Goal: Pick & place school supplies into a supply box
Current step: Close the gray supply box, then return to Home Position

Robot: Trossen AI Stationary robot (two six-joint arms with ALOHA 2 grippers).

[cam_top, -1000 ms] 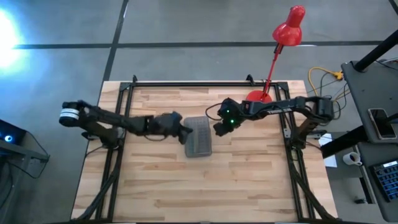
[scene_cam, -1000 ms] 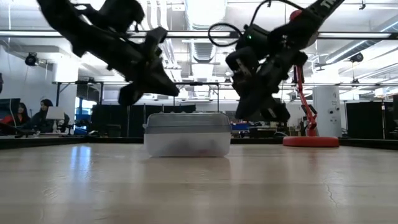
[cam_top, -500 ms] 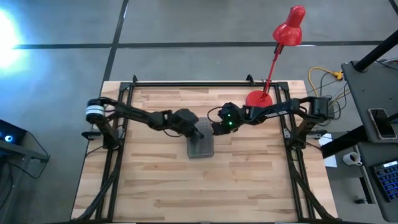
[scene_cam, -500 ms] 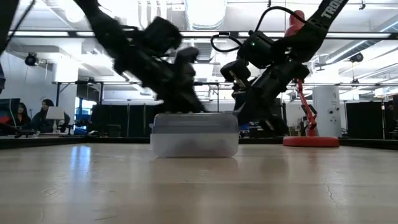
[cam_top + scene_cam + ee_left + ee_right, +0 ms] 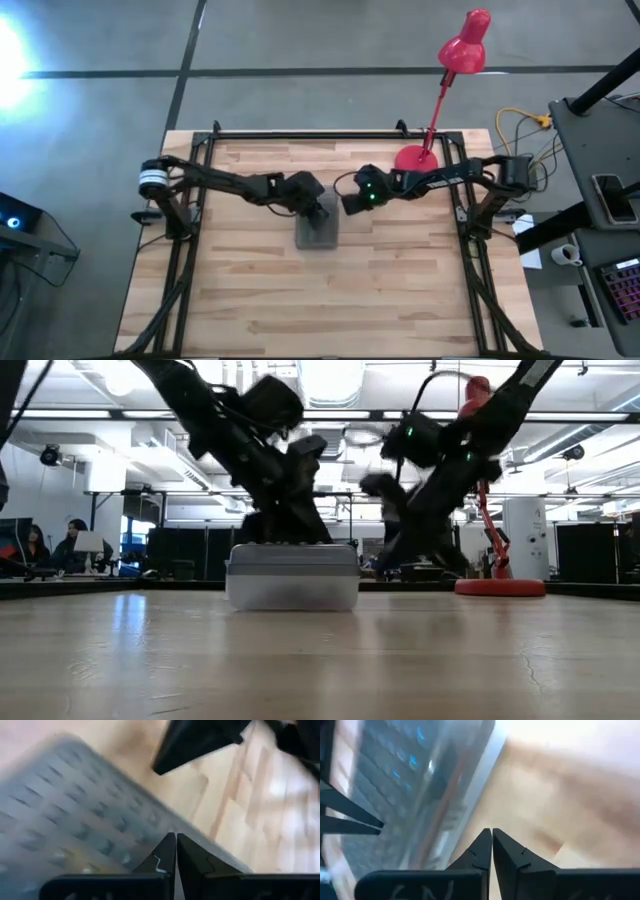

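On the table (image 5: 250, 300) I see the supply box (image 5: 318, 228) near the middle, lid down. From above, the left gripper (image 5: 322, 211) sits over its far end; my left wrist view shows those fingers (image 5: 165, 855) pressed together. The right gripper (image 5: 347, 206), just beside the box, is pressed together too.

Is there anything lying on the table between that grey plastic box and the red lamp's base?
Only the right gripper hangs over that stretch; the wood between the supply box and the lamp base looks bare in the high view.
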